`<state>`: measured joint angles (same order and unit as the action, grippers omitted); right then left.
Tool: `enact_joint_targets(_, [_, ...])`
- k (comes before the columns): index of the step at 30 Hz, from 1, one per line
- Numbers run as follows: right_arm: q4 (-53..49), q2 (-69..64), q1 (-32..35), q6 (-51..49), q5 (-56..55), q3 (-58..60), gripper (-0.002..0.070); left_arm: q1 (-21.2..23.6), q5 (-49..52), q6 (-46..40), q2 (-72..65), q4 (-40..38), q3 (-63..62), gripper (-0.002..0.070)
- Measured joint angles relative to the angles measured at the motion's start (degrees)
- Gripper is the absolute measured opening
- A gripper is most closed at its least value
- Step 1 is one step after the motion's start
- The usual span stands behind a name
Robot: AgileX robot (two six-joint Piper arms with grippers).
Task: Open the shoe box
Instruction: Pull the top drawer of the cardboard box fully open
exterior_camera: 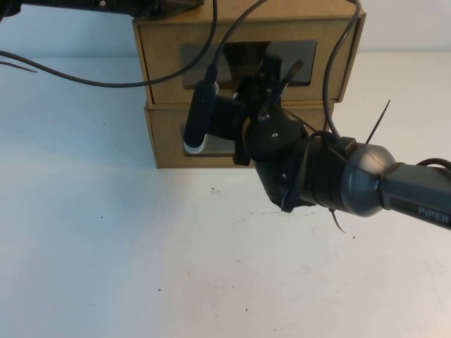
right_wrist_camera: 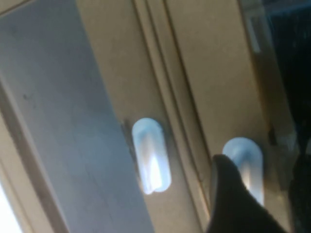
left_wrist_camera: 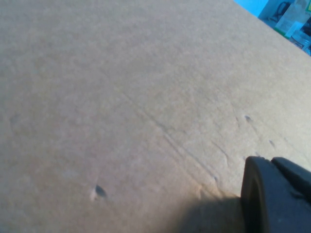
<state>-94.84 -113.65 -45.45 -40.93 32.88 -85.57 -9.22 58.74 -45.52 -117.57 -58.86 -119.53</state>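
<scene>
Right gripper (exterior_camera: 276, 76) spread wide, nothing held, at dark window (exterior_camera: 303, 53) on front of upper brown cardboard shoe box (exterior_camera: 246, 32), stacked on second matching box (exterior_camera: 165, 137). Left gripper (left_wrist_camera: 272, 194) sits just over its top panel. Risks I see: jaws miss white oval pull tab (right_wrist_camera: 249, 153), or pull drags whole box. Black cable (exterior_camera: 215, 35) crossing front could snag.

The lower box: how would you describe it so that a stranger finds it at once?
On the white table, two brown cardboard boxes with dark front windows stand stacked at the far side. The right gripper is open just before the stack; the left gripper is over the upper box. The lower box is the one resting on the table, under the upper box.
</scene>
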Motion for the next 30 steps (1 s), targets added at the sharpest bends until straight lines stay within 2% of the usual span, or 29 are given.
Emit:
enact_joint_targets(8, [-0.58, -0.72, 0.11, 0.0, 0.23, -0.1, 0.0242, 0.0, -0.01, 0.0, -0.09, -0.09, 0.0, -0.0005])
enact_joint_targets(10, [-0.95, -0.86, 0.11, 0.18, 0.5, -0.2, 0.0207, 0.0, -0.01, 0.0, -0.09, -0.09, 0.0, -0.0005])
enact_joint_targets(15, [-1.76, -1.84, 0.11, 1.78, 0.8, -0.48, 0.0062, 0.0, -0.01, 0.0, -0.09, -0.09, 0.0, -0.0005])
enact_joint_targets(19, [-2.21, -2.44, 0.23, 1.9, 0.93, -0.66, 0.0018, 0.0, -0.15, 0.0, -0.09, -0.09, 0.0, -0.0006])
enact_joint_targets(30, [-0.44, -2.07, -0.14, 2.89, 1.05, -0.75, 0.001, 0.0, -0.36, 0.26, -0.09, -0.09, 0.0, -0.0006])
